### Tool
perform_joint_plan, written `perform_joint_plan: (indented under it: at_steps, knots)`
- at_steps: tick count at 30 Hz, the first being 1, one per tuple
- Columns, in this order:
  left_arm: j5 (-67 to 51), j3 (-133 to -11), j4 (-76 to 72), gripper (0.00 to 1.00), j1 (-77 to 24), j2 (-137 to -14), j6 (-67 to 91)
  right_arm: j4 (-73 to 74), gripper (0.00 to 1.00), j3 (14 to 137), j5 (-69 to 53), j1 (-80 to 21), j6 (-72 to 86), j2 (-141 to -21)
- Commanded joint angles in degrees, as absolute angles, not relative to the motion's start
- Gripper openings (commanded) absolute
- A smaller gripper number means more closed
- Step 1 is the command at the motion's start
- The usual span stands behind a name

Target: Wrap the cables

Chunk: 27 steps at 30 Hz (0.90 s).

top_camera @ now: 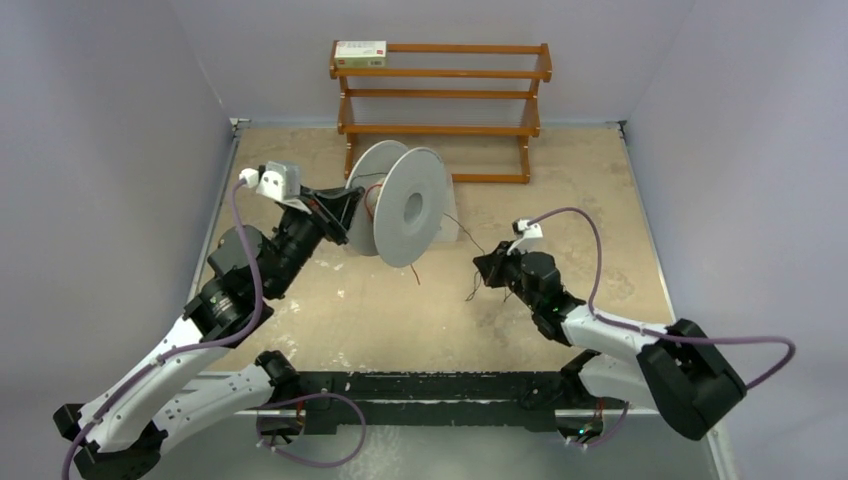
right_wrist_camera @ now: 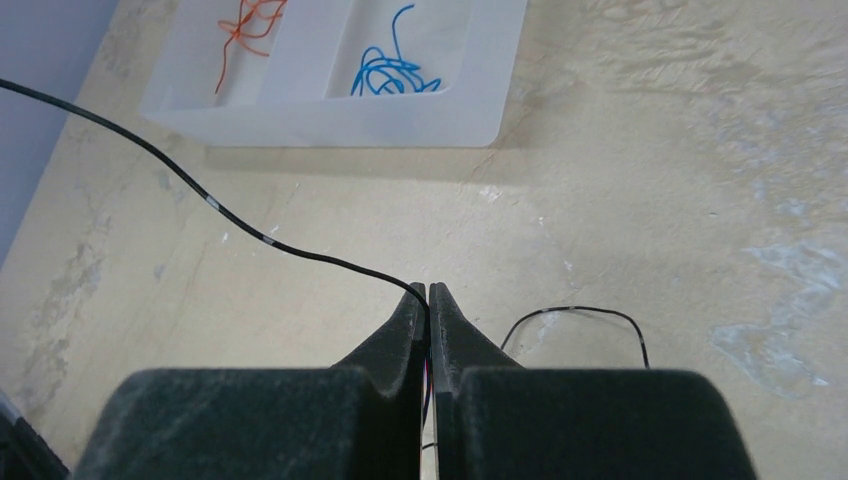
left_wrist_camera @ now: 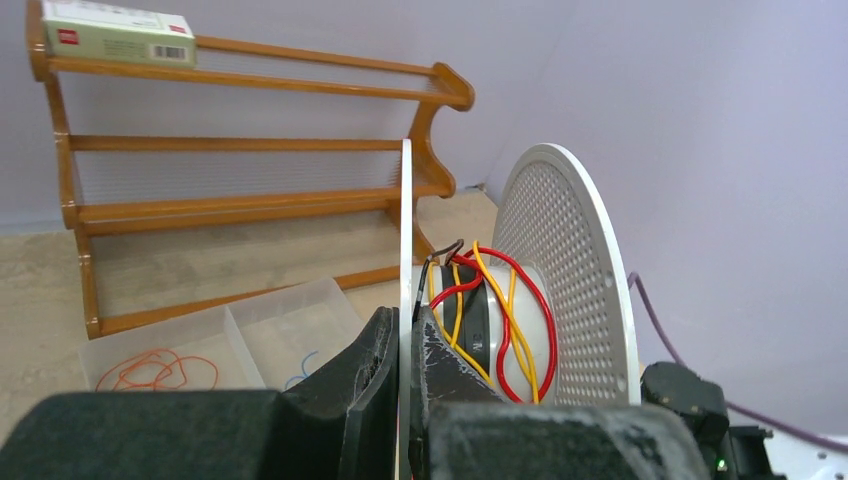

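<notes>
Black wire (right_wrist_camera: 212, 202) is your weak point here. Your right gripper (right_wrist_camera: 428, 305) is pinched together on it near one end, and the strand runs off slack toward the spool (top_camera: 405, 205), which is held up on edge well above the table (top_camera: 330, 310). The wire is hair-thin and smooth, so I judge that a hard pull could slide it straight out from between the fingers. Only a short tail loops free on the table past the fingertips (little spare to lose).

Your left gripper (left_wrist_camera: 405, 335) is clamped on the thin rim of the spool's near disc (left_wrist_camera: 405, 220). That is a narrow hold on a flat plate. If you tug the black wire sideways, the spool could twist in that grip. The wound wires (left_wrist_camera: 495, 320) on the hub, red, yellow and black, sit loose and crossed, so they could spring off.

Watch the slack too: it could catch on a disc edge rather than drop between the two discs. A red wire (top_camera: 416, 275) dangles under the spool in the top view and could get dragged or tangled if the spool turns. The clear tray (right_wrist_camera: 330, 125) of spare orange and blue wires lies just behind the spool, and a wide swing could knock it.
</notes>
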State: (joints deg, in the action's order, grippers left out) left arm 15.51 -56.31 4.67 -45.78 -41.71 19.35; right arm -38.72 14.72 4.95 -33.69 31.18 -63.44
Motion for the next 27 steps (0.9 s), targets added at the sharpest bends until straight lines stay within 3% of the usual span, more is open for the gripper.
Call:
perform_joint_plan:
  at_steps: [1,5,14,27]
  knots:
    - [24.17,-59.34,-6.51,0.0,-45.62,-40.72,24.61,-47.2,0.0,17.82,-0.19,-33.64,32.06,-69.4]
    - [28.3,-58.59,-8.28,0.0,-45.59,-41.14,25.35,-51.07,0.0,18.74,-3.58,-35.88,32.86,-75.2]
    - [32.98,-58.76,-9.16,0.0,-45.62,-44.06,22.14,-50.39,0.0,25.02,0.86,-47.66,32.23,-81.99]
    - [40.53,-53.48,-8.91,0.0,-45.57,-48.72,13.51,-30.07,0.0,42.56,8.72,-60.25,24.09,-77.79]
